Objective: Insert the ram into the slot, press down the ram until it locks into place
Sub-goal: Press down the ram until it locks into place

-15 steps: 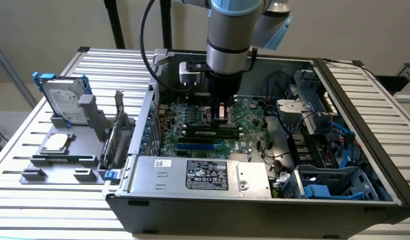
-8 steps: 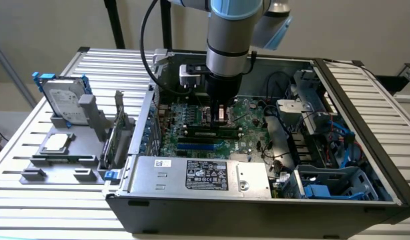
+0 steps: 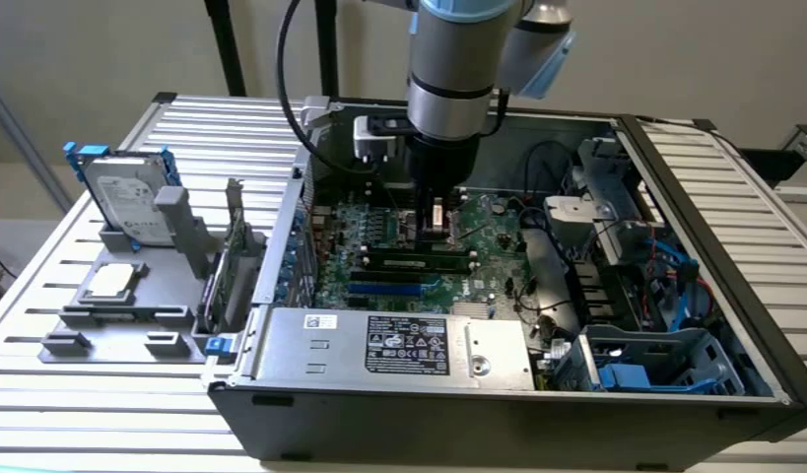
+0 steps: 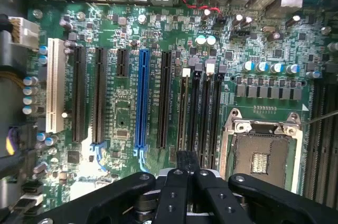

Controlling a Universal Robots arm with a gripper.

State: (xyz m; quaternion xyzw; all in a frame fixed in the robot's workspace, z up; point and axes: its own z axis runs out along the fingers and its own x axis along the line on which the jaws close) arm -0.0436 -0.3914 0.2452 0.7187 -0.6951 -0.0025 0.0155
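Gripper [image 3: 435, 219] of the single arm hangs straight down inside the open computer case [image 3: 718, 246], its fingers [image 4: 186, 161] pinched together over the motherboard [image 3: 376, 236], just above the memory sockets. Nothing is clamped between them. The ram [image 3: 413, 263] sits on edge in a black slot [image 4: 194, 113] close below the gripper, toward the motherboard's power-supply edge. Parallel black slots lie beside it, with a long blue slot [image 4: 141, 100] farther along the board and the empty processor socket [image 4: 261, 152] on the other side. A grey fixture tray [image 3: 120, 315] with a hard drive [image 3: 124, 202] stands on the slatted table [image 3: 61, 384], beside the case at the exterior view's left.
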